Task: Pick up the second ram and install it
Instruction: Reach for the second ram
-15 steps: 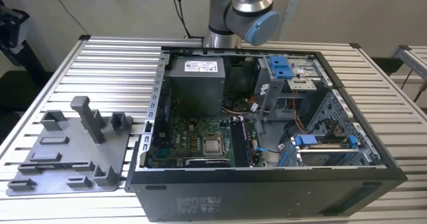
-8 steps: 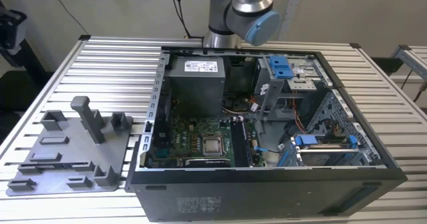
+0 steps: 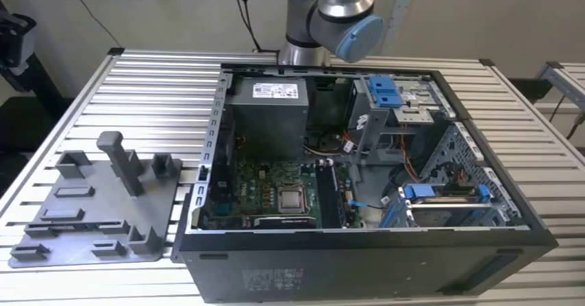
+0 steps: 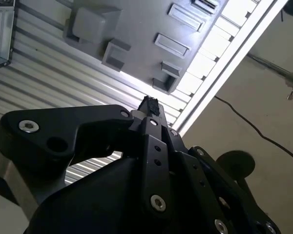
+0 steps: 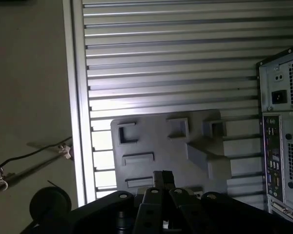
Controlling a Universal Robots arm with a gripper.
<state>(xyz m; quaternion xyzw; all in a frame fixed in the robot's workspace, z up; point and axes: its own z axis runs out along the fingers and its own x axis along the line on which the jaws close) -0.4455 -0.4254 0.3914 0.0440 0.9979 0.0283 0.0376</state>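
Observation:
My gripper [image 5: 162,178] hangs high over the grey tray [image 5: 156,141], its black fingertips pressed together with nothing between them. In the second wrist view the gripper [image 4: 149,105] points at the tray [image 4: 136,24] near the table's edge. In the exterior view the tray [image 3: 92,231] lies on the slatted table at the exterior view's left, beside the open computer case [image 3: 366,251]. The second ram sits in its holder on the tray. The arm's elbow [image 3: 329,11] stands behind the case.
An upright grey post [image 3: 123,162] and several low blocks rise from the tray. The case's rear panel [image 5: 283,122] stands next to the tray. The motherboard [image 3: 274,196] lies open inside the case, with drive cages at the exterior view's right. Cables lie on the floor [image 5: 29,161].

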